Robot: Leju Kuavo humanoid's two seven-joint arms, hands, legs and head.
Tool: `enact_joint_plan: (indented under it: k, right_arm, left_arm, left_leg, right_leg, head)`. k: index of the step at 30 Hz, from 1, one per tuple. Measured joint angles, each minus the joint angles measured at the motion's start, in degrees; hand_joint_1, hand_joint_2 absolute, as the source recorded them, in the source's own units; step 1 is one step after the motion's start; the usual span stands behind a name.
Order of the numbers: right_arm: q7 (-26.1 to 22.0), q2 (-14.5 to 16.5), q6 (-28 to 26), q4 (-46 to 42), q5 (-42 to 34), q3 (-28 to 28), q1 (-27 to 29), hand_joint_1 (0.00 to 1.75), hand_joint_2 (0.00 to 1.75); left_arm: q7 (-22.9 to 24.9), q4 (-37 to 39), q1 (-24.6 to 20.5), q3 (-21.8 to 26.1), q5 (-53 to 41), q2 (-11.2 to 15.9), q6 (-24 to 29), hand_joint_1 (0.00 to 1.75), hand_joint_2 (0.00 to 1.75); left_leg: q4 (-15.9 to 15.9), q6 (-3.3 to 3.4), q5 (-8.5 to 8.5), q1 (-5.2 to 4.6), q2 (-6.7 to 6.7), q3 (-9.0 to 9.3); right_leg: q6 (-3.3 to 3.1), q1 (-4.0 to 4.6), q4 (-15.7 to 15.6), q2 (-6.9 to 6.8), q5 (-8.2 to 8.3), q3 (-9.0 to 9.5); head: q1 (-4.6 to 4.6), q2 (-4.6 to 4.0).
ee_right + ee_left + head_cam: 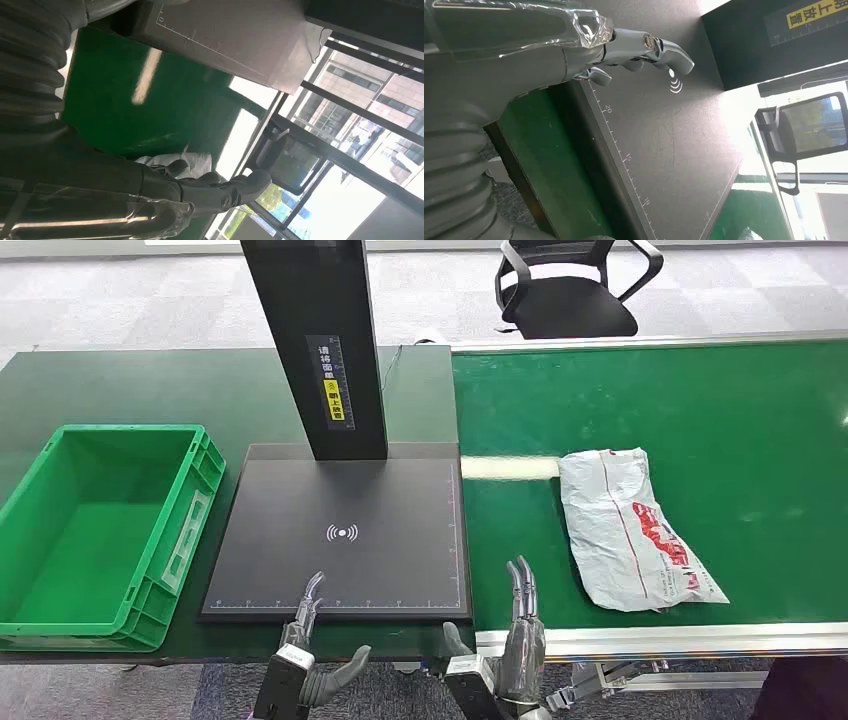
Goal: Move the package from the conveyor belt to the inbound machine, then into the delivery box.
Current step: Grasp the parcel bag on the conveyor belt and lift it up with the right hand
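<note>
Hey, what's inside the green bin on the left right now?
Nothing visible: the green bin shows only its bare green floor and walls in the head view. Its near wall hides a thin strip of the floor just behind it. The package lies on the conveyor belt.

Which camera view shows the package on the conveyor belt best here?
The head view: the whole package lies flat on the green conveyor belt, its red print visible, apart from the right hand. The right wrist view catches a crumpled white edge of it beyond the fingers. The left wrist view looks across the inbound machine's plate instead.
</note>
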Motion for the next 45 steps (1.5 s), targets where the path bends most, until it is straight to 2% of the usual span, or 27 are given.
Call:
enact_joint_plan:
  k: [7, 14, 16, 19, 21, 24, 27, 34, 45]
  right_arm:
    - [0.28, 0.00, 0.00, -0.03, 1.19, -0.03, 0.02, 0.00, 1.75]
    - [0.67, -0.02, -0.01, -5.05, 6.09, -1.06, 1.17, 0.00, 1.75]
    - [0.90, -0.17, -0.01, -7.04, 9.67, -1.76, 1.75, 0.00, 1.75]
    - [7.23, -2.53, 0.18, -10.52, 14.80, -2.23, 2.20, 0.00, 1.75]
    - [10.37, -5.35, 0.40, -11.96, 14.34, -2.38, 1.83, 0.00, 1.75]
    - [11.22, -8.68, 0.48, -12.57, 13.39, -2.56, 0.99, 0.00, 1.75]
    - [11.22, -10.42, 0.45, -12.59, 13.19, -2.54, 0.37, 0.00, 1.75]
    - [11.21, -12.08, 0.43, -12.59, 13.19, -2.45, -0.07, 0.00, 1.75]
    - [11.62, -12.97, 0.23, -12.57, 13.86, -2.39, -0.38, 0.00, 1.75]
  left_arm:
    - [0.00, 0.07, 0.00, 0.00, -0.23, 0.00, -0.01, 0.00, 1.75]
    - [-0.36, 0.05, 0.00, -0.08, 0.03, 0.00, -0.22, 0.00, 1.75]
    - [-0.98, 0.12, -0.07, -0.29, 0.48, 0.00, -0.29, 0.00, 1.75]
    - [-2.81, 0.43, -0.27, -0.78, 1.69, 0.07, -0.11, 0.00, 1.75]
    - [-3.84, 0.84, -0.60, -1.08, 2.59, 0.21, -0.06, 0.00, 1.75]
    - [-4.56, 1.54, -1.13, -1.65, 3.36, 0.45, -0.01, 0.00, 1.75]
    - [-4.72, 2.01, -1.40, -2.03, 3.54, 0.54, 0.00, 0.00, 1.75]
    - [-4.74, 2.36, -1.59, -2.33, 3.54, 0.59, 0.00, 0.00, 1.75]
    - [-4.93, 2.44, -1.65, -2.36, 3.69, 0.61, -0.01, 0.00, 1.75]
  left_leg:
    - [0.00, 0.00, 0.00, 0.00, 0.00, 0.00]
    - [0.01, 0.00, 0.00, 0.00, 0.03, 0.02]
    - [0.01, 0.00, 0.00, 0.00, 0.03, 0.02]
    - [0.01, 0.00, 0.00, -0.01, 0.04, 0.03]
    - [0.02, 0.01, -0.01, -0.03, 0.05, 0.03]
    - [0.03, 0.02, -0.01, -0.06, 0.10, 0.05]
    - [0.03, 0.01, -0.01, -0.03, 0.09, 0.07]
    - [0.02, 0.01, -0.01, -0.01, 0.10, 0.04]
    - [0.02, 0.01, -0.01, -0.01, 0.10, 0.04]
  right_leg:
    - [0.00, 0.00, 0.00, 0.00, 0.00, 0.00]
    - [0.00, 0.00, 0.00, 0.00, 0.00, -0.02]
    - [0.00, 0.00, -0.01, 0.01, 0.00, -0.03]
    - [0.00, -0.01, -0.01, 0.01, 0.00, -0.01]
    - [0.01, -0.03, -0.02, 0.02, 0.01, 0.02]
    - [0.02, -0.06, -0.02, 0.04, 0.03, 0.02]
    - [0.02, -0.04, -0.01, 0.04, 0.03, 0.01]
    - [0.02, -0.01, 0.00, 0.04, 0.03, 0.00]
    - [0.02, -0.01, 0.00, 0.04, 0.03, 0.00]
  head:
    - [0.00, 0.00]
    - [-0.01, 0.00]
    - [-0.02, 0.00]
    - [-0.04, 0.00]
    - [-0.02, 0.00]
    - [-0.03, 0.00]
    - [-0.04, 0.00]
    - [-0.03, 0.00]
    - [-0.04, 0.00]
